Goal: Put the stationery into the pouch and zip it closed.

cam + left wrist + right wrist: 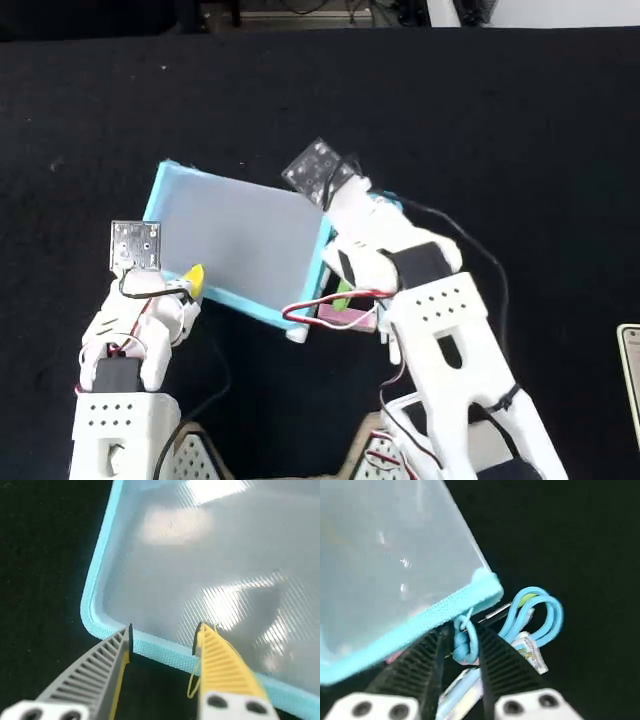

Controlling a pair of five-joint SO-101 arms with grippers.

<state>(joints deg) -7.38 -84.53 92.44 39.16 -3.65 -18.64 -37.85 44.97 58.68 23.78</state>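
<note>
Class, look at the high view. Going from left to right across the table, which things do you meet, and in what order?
left arm → pouch → stationery → right arm → pale object at the right edge

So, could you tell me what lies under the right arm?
Pink and green stationery at the edge of the pouch, partly covered by the arm; its gripper pinches the zip pull.

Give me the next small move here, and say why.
Probably press the left gripper onto the pouch edge to pin it: its jaws stand open, tips at that edge, while the right gripper pinches the zipper pull; an unpinned pouch might slide when tugged.
</note>
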